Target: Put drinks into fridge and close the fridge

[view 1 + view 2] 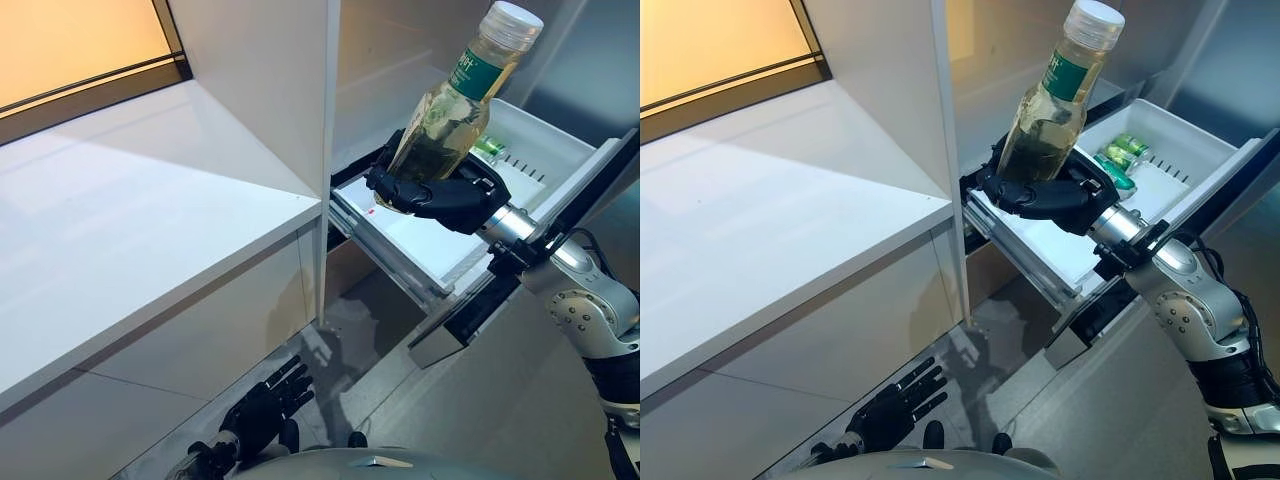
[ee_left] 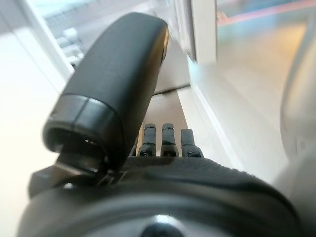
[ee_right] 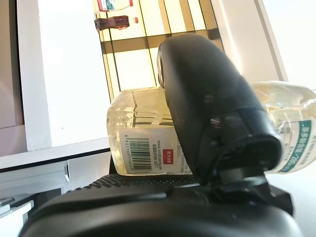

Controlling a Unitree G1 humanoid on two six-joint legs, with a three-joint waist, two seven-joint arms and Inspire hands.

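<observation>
White fridge tray (image 1: 560, 150), pulled out beside the white desk (image 1: 150, 230): your right hand (image 1: 445, 195) wraps the drink bottle (image 1: 450, 105) low, cap tilted up, above the tray for lowering. Your left hand (image 1: 262, 405) hangs below the desk, fingers straight, empty.

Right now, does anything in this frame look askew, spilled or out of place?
Nothing spilled or damaged. The clear plastic bottle of pale yellow drink leans in the dark right hand rather than upright, cap on, above the white pulled-out fridge drawer holding green-capped bottles. The left hand hangs idle, low.
</observation>
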